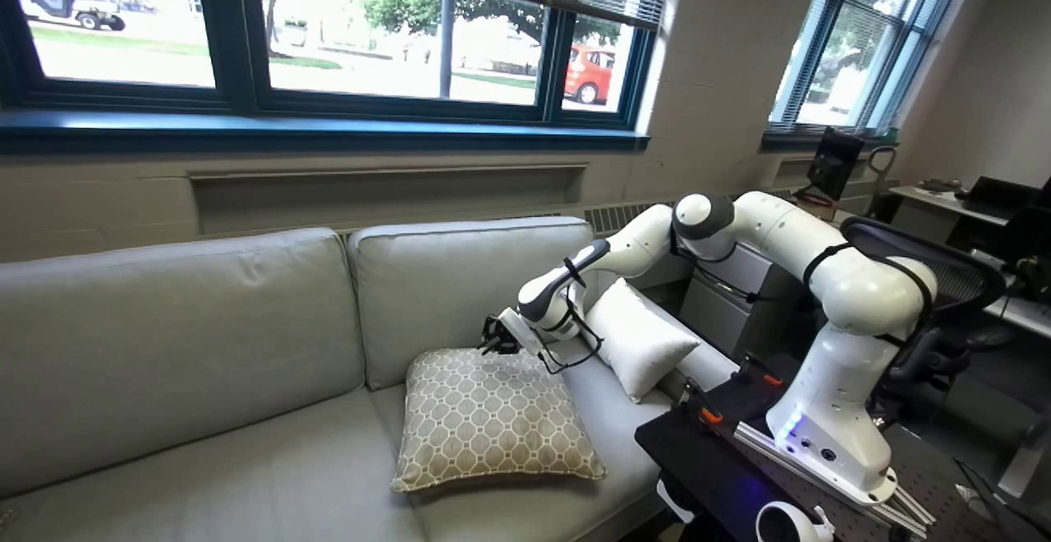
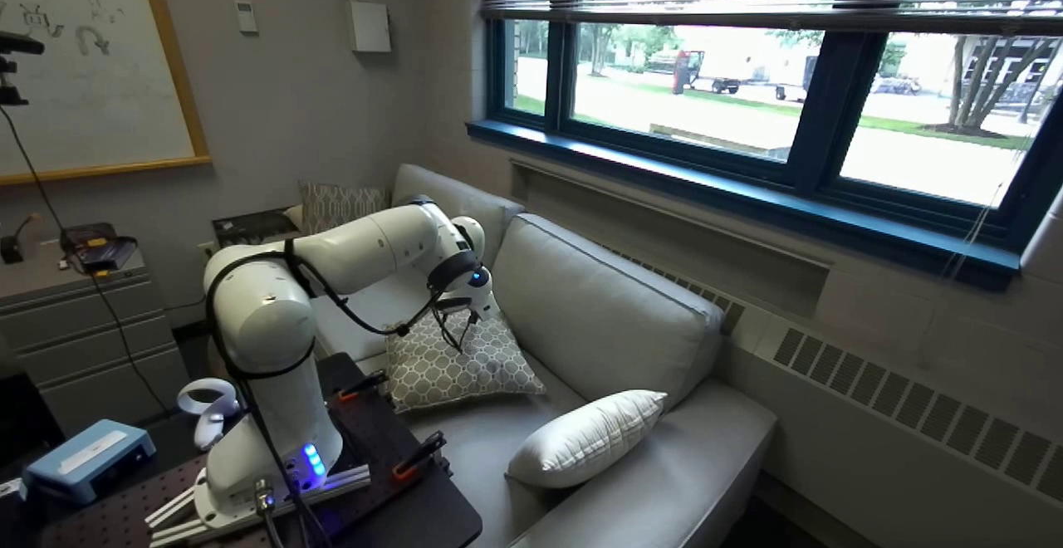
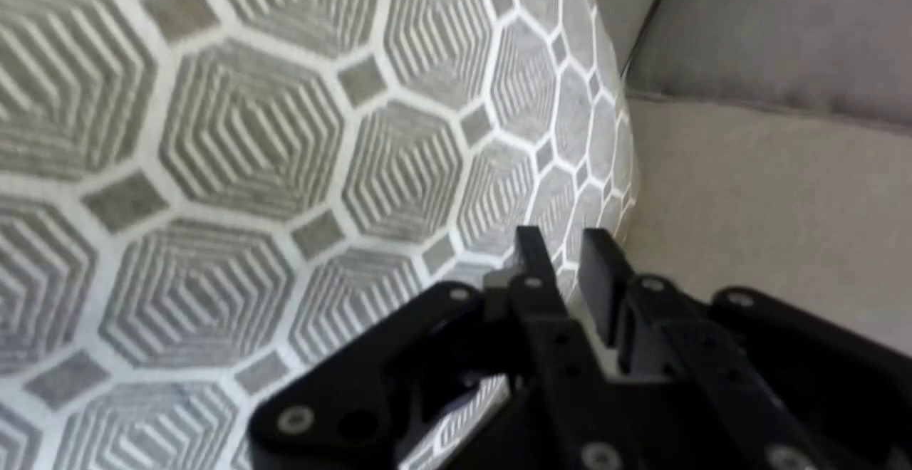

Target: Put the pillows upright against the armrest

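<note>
A beige patterned pillow (image 1: 501, 423) lies on the sofa seat, also seen in an exterior view (image 2: 461, 369). It fills the left and middle of the wrist view (image 3: 249, 135). A white pillow (image 1: 640, 341) rests tilted against the sofa's armrest (image 1: 708, 366); an exterior view shows the same pillow (image 2: 590, 440) and armrest (image 2: 693, 477). My gripper (image 1: 491, 350) is at the patterned pillow's back edge, close to the backrest. In the wrist view its fingers (image 3: 559, 246) stand a little apart with nothing held between them. Contact with the pillow cannot be told. The arm hides the gripper in an exterior view.
The sofa backrest (image 1: 468, 279) rises behind the patterned pillow. The robot stands on a black table (image 1: 698, 468) with clamps at its edge, close to the sofa front. Another patterned pillow (image 2: 342, 206) shows at the sofa's far end. A radiator (image 2: 897, 398) runs along the wall.
</note>
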Controlling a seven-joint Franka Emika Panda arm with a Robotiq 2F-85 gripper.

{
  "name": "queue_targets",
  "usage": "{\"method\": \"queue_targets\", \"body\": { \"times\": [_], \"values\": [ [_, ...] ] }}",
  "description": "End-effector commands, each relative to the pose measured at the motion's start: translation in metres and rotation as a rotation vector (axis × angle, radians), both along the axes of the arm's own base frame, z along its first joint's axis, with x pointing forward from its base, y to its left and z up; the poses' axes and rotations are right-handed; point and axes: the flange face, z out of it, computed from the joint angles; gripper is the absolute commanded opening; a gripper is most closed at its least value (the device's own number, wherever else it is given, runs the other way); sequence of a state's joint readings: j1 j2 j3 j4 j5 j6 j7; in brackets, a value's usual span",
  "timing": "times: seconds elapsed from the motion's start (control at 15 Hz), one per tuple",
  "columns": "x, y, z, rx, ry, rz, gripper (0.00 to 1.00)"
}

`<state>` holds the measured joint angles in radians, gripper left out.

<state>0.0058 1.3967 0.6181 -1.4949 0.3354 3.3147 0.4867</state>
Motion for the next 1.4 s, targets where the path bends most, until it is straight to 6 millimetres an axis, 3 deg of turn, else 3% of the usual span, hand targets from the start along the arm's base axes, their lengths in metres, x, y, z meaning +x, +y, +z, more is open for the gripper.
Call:
{"method": "queue_targets", "body": {
  "times": [0.0, 0.07, 0.13, 0.27, 0.33, 1.33],
  "values": [
    [-0.029, 0.018, 0.021, 0.051, 0.003, 0.163, 0.50],
    [-0.039, 0.023, 0.019, 0.038, -0.016, 0.230, 0.58],
    [-0.022, 0.023, 0.008, 0.031, -0.010, 0.128, 0.41],
    [-0.034, 0.027, 0.008, 0.033, -0.015, 0.184, 0.56],
    [-0.037, 0.026, 0.008, 0.032, -0.016, 0.193, 0.59],
    [-0.037, 0.026, 0.009, 0.030, -0.016, 0.203, 0.59]
  ]
}}
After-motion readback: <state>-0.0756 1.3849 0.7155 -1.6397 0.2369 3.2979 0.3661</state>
